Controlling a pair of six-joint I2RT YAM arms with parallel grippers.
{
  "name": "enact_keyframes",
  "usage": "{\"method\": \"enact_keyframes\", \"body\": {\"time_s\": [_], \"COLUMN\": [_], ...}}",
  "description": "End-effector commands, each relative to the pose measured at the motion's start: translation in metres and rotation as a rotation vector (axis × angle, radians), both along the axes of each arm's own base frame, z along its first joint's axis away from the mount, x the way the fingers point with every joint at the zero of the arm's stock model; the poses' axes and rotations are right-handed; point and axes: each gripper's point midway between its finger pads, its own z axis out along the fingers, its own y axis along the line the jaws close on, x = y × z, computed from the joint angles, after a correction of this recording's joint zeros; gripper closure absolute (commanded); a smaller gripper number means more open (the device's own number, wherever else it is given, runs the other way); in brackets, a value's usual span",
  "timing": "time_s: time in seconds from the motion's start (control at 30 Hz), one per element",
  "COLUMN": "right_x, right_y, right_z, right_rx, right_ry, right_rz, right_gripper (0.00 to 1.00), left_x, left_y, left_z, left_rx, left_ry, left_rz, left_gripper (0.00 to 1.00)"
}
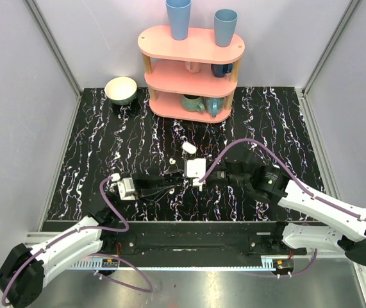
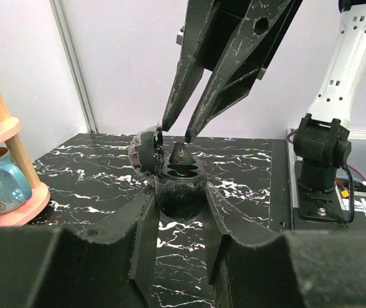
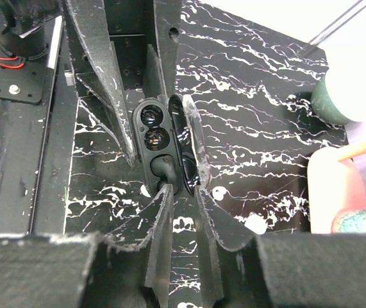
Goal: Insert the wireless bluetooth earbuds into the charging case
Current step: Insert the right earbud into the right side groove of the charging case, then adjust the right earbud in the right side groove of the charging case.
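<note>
The charging case (image 2: 181, 192) sits lid-open between the fingertips of my left gripper (image 2: 181, 200), which is shut on its body. It looks dark in both wrist views (image 3: 145, 138) and in the top view (image 1: 195, 169). One earbud (image 2: 181, 156) stands up out of a socket of the case, its stem end near me in the right wrist view (image 3: 163, 168). My right gripper (image 3: 183, 192) hovers just over that bud, open a little, nothing between its fingers (image 2: 170, 122). I cannot tell whether the other socket (image 3: 149, 117) holds a bud.
A small white oval piece (image 1: 189, 147) and a tinier white bit (image 1: 171, 162) lie on the marbled table beyond the case. A pink three-tier shelf (image 1: 192, 48) with cups stands at the back. A bowl (image 1: 121, 90) sits to its left.
</note>
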Motion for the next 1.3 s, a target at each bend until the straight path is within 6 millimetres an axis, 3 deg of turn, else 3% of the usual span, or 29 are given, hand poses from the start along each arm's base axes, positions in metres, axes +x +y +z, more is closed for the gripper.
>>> {"method": "enact_keyframes", "body": {"time_s": [0.0,0.13,0.43,0.6,0.73,0.93,1.27], "right_x": [0.016,0.013,0.003,0.000,-0.001,-0.010,-0.008], "right_y": [-0.002,0.000,0.003,-0.001,-0.002,0.005,0.019], "right_z": [0.031,0.028,0.028,0.038,0.042,0.039,0.033], "right_rx": [0.104,0.103,0.122,0.158,0.178,0.178,0.163], "right_ry": [-0.074,-0.058,-0.022,-0.028,-0.031,0.007,0.031], "right_rz": [-0.081,-0.066,-0.022,-0.025,-0.029,0.030,0.056], "right_gripper": [0.76,0.82,0.82,0.78,0.78,0.80,0.82], "left_x": [-0.007,-0.008,-0.004,0.021,0.027,0.026,0.016], "left_y": [0.004,0.005,0.007,0.015,0.020,0.024,0.018], "left_z": [0.017,0.018,0.019,0.014,0.010,0.013,0.016], "left_rx": [-0.051,-0.056,-0.067,-0.083,-0.097,-0.113,-0.100], "left_ry": [-0.080,-0.082,-0.071,0.012,0.030,0.017,-0.014], "left_rz": [-0.001,-0.002,0.024,0.149,0.195,0.207,0.144], "left_gripper": [1.00,1.00,1.00,1.00,1.00,1.00,1.00]}}
